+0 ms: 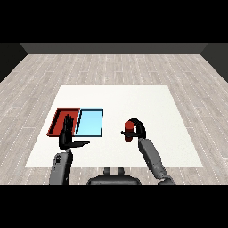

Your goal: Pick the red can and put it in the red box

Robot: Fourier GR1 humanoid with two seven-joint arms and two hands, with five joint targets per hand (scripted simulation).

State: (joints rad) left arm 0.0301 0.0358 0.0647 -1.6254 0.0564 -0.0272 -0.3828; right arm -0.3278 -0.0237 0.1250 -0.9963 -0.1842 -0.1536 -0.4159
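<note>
1. Red can (129, 132) sits in the right hand (137, 128), whose fingers wrap round it; it is up over the middle of the table (178, 133), right of the blue tray (90, 123).
2. Red tray (59, 120) lies near the table's left edge, so the can could go into the blue tray on the way.
3. Left hand (67, 132) is open with straight fingers by the red tray; the can might bump it.

Red can (129, 130), red tray (56, 121) — light blue tray (90, 122), white table (133, 98)
</note>
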